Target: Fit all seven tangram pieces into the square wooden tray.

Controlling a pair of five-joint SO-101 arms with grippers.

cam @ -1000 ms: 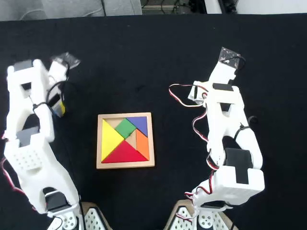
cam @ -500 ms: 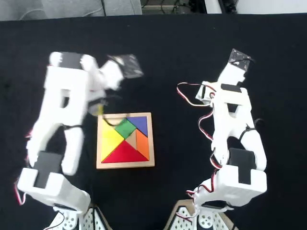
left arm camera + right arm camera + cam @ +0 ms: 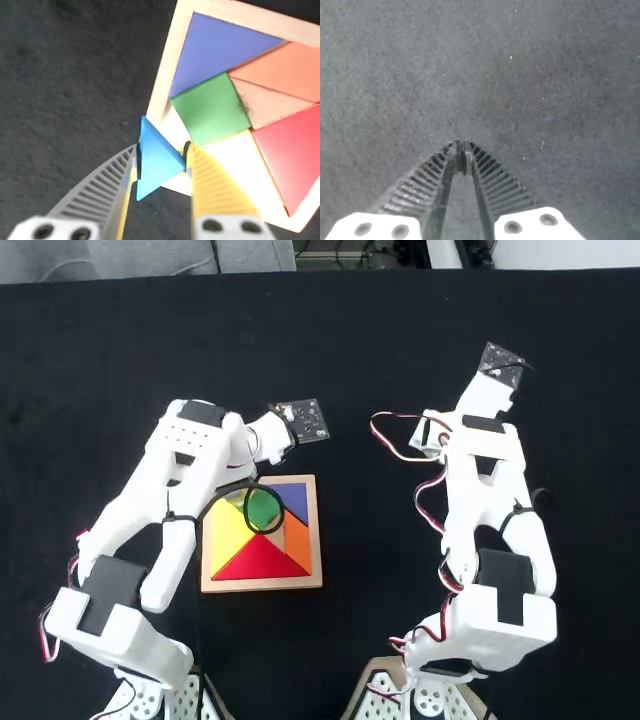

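"Tray (image 3: 261,584), high view: where?"

"Middle of the black desk (image 3: 380,340), lying flat. Five pieces seated: yellow triangle (image 3: 228,530), red triangle (image 3: 260,560), orange piece (image 3: 297,540), violet-blue triangle (image 3: 291,498), green square (image 3: 262,508). Bare wood shows at the far left corner and between green and orange."

"Arms?"

"Left arm (image 3: 185,465) bends over the tray's far left corner, and a black cable (image 3: 247,524) loops across the green square. Right arm (image 3: 480,470) stands to the right, well apart from the tray."

"Left wrist view?"

"Left gripper (image 3: 162,147) is clenched on a small blue triangle (image 3: 157,162), pinched flat between both fingers. The piece hangs over the tray (image 3: 165,80) rim, near the green square (image 3: 212,107). Cannot tell whether it touches the wood. The violet-blue triangle (image 3: 220,50), orange piece (image 3: 285,65) and red triangle (image 3: 290,155) lie beyond it, with a bare wooden wedge between green and orange."

"Right wrist view?"

"Right gripper (image 3: 462,150) is closed on nothing, fingertips meeting, over bare black desk (image 3: 520,75)."
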